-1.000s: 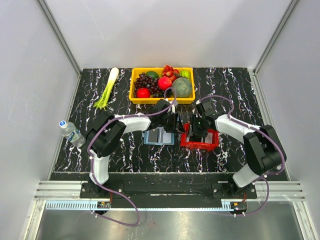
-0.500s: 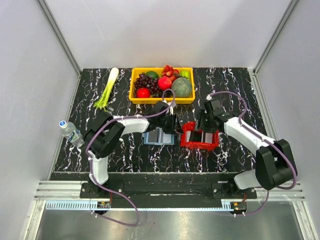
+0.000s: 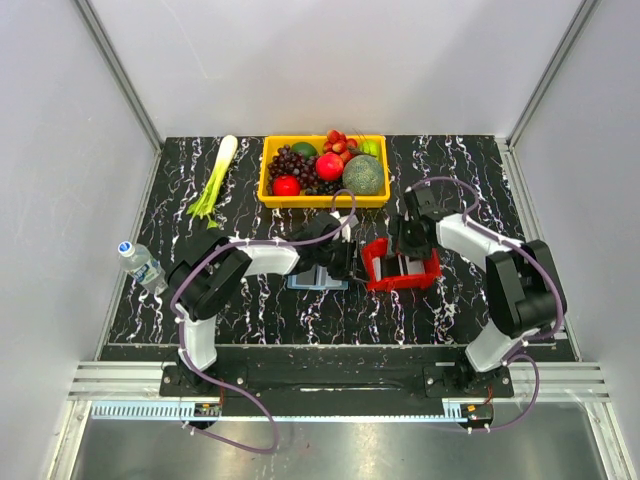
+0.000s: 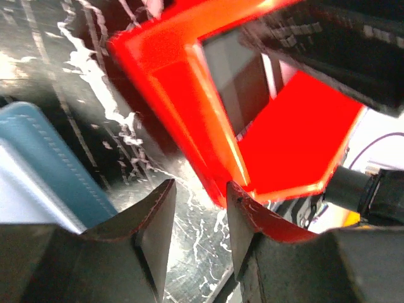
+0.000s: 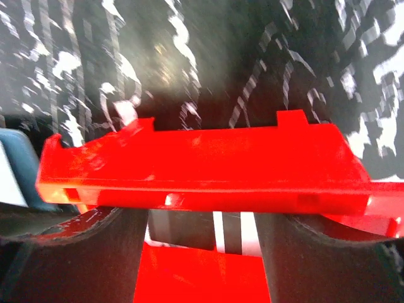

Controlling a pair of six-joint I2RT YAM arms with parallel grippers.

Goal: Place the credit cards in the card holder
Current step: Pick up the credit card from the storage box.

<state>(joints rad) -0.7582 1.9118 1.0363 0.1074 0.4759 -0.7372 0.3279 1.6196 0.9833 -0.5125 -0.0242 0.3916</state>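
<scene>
The red tray [image 3: 400,284] sits skewed at mid-table and holds the credit cards [image 5: 189,228], grey with white stripes; they also show in the left wrist view [image 4: 235,81]. My right gripper [image 3: 411,252] reaches down into the tray. Its fingers [image 5: 110,252] stand on either side of the cards and are open. The blue card holder [image 3: 312,278] lies flat just left of the tray, partly under my left arm, and shows in the left wrist view [image 4: 44,164]. My left gripper [image 3: 352,262] hovers low at the tray's left corner, narrowly open and empty [image 4: 199,189].
A yellow crate of fruit [image 3: 322,170] stands at the back centre. A leek [image 3: 213,178] lies at the back left. A water bottle [image 3: 140,262] lies at the table's left edge. The two grippers are close together over the tray.
The red tray has turned, its right end now farther back. My right gripper has shifted within the tray. My left gripper has edged toward the front of the table.
</scene>
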